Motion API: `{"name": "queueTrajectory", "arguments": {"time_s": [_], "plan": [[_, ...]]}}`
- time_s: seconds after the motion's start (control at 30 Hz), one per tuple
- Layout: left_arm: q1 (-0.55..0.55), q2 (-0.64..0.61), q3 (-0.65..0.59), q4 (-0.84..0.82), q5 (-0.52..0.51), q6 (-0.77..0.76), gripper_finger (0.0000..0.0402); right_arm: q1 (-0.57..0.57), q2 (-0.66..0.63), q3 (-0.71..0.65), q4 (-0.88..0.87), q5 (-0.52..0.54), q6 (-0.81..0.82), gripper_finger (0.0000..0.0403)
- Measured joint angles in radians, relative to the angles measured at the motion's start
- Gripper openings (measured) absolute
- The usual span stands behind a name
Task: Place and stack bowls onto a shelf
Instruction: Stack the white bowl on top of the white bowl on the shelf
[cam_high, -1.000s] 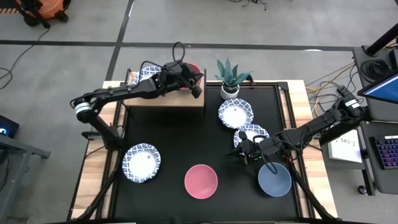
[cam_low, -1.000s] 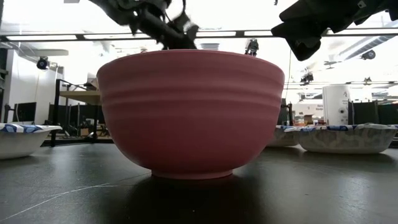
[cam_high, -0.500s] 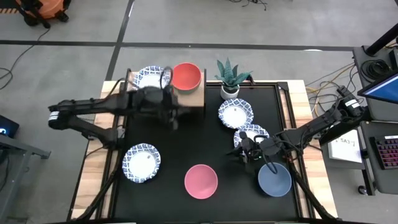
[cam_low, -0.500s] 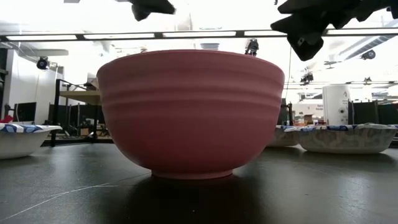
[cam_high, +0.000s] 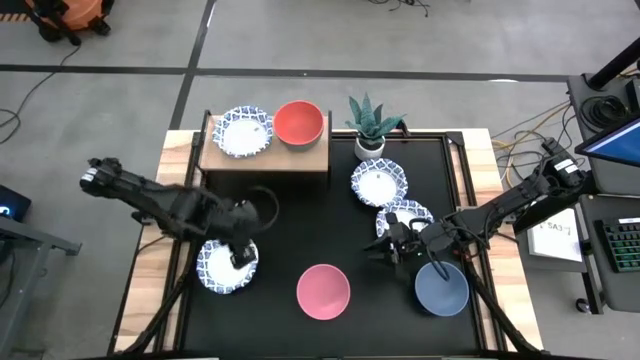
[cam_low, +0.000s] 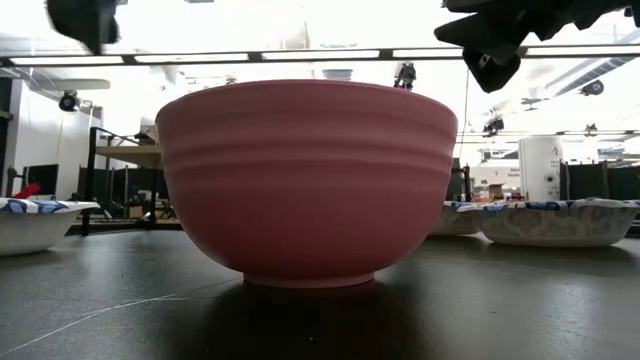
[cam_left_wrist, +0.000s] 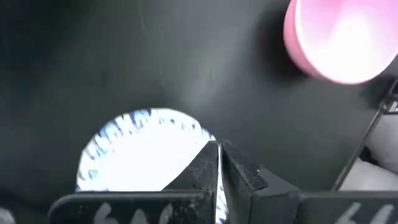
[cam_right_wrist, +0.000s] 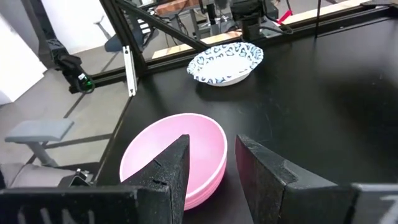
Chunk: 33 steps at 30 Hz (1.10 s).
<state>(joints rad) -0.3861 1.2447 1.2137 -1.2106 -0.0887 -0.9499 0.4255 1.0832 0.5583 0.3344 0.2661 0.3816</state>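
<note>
My left gripper (cam_high: 240, 255) (cam_left_wrist: 217, 165) is shut and hovers over the near-left white bowl with a blue rim (cam_high: 228, 265) (cam_left_wrist: 143, 149), high above the table in the low view (cam_low: 85, 20). The light-wood shelf (cam_high: 310, 158) carries another white patterned bowl (cam_high: 245, 130) and the red bowl (cam_high: 298, 122), both resting on their bases. My right gripper (cam_high: 383, 247) (cam_right_wrist: 211, 146) is open and hangs in the air between the pink bowl (cam_high: 323, 290) (cam_right_wrist: 177, 152) and the grey-blue bowl (cam_high: 441, 287). Two more white bowls (cam_high: 379, 182) (cam_high: 403, 218) sit at the right. No green bowl shows.
A small potted plant (cam_high: 370, 125) stands right of the shelf at the far edge. The pink bowl (cam_low: 305, 180) fills the low view, with white bowls (cam_low: 35, 220) (cam_low: 560, 220) on either side. Bare black tabletop (cam_high: 300, 215) lies between the shelf and the pink bowl.
My left gripper has drawn back from the red bowl on the shelf and swung toward the table's near left, ending above the near-left white bowl. The red bowl has stayed on the shelf beside the white one. My right arm has kept still.
</note>
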Motion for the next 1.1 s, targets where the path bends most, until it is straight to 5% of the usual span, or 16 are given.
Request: {"name": "queueTrajectory", "arguments": {"time_s": [0.27,0.63,1.1], "plan": [[-0.159,0.126,0.0,-0.062,0.027,-0.26,0.0043,0.0,0.0,0.0,0.0,0.007,-0.03,0.0118],[-0.202,0.366,-0.001,-0.008,0.027,-0.283,0.0169,0.0,0.0,0.0,0.0,0.006,-0.041,0.0118],[-0.208,0.474,-0.096,0.164,-0.002,-0.291,0.0159,0.0,0.0,0.0,0.0,-0.004,-0.042,0.0118]]}}
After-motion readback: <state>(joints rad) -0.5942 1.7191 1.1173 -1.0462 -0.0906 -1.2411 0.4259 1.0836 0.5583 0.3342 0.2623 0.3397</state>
